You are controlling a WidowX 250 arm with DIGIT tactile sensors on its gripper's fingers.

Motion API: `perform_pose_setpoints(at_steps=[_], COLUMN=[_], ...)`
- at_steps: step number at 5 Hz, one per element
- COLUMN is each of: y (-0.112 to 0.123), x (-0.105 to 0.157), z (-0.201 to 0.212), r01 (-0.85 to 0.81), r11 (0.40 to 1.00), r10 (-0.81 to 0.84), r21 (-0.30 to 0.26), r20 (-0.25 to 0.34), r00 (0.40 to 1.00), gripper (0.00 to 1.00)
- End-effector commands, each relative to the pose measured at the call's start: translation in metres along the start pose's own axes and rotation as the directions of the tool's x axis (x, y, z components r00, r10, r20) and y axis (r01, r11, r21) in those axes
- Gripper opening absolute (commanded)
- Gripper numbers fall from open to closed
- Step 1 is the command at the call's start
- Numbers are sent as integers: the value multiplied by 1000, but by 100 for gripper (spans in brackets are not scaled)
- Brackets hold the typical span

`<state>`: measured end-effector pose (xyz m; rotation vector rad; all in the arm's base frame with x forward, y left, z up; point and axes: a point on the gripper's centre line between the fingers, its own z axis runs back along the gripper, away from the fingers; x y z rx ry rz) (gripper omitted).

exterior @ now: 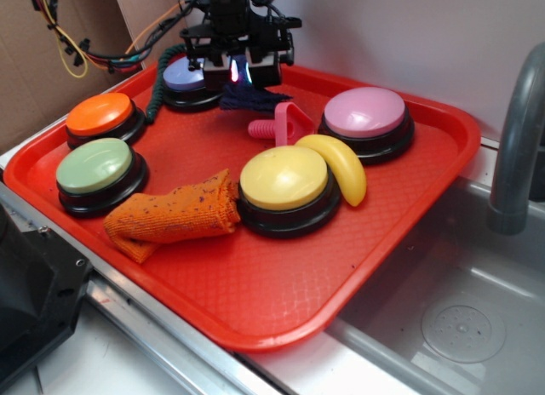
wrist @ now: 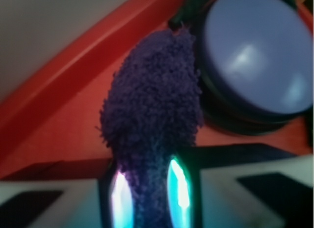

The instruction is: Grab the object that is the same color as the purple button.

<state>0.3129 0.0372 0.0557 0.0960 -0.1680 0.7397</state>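
Exterior looks down frontally; wrist close (sharing the purple button).

Over the tray, the rag is held near the far edge, just right of one button, with the rope along that button's left. Two more buttons sit along the left edge, the folded cloth toward the near-left corner beside the central button, and the banana between that one and the far-right button.

You have a red plastic tray carrying orange, green, yellow and pink dome buttons. A yellow toy banana touches the yellow button; an orange speckled cloth lies beside it. A grey faucet stands over the metal sink.
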Motion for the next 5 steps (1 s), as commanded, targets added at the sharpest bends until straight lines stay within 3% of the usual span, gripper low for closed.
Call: perform_pose_setpoints(at_steps=[1,2,3,4,5], y=[30,49,68,78,80], x=[-10,-23,-40,-49,-48], z=[77,95,102,105,104], r01=[241,309,359,398,405], r11=[965,946,932,918,914], r10=[-245,-317,-363,-393,-397], r21=[-100,-100,-57,-2,25], r20=[-28,-78,-113,-155,-153], r00=[969,945,925,906,905], gripper=[0,0,0,0,0])
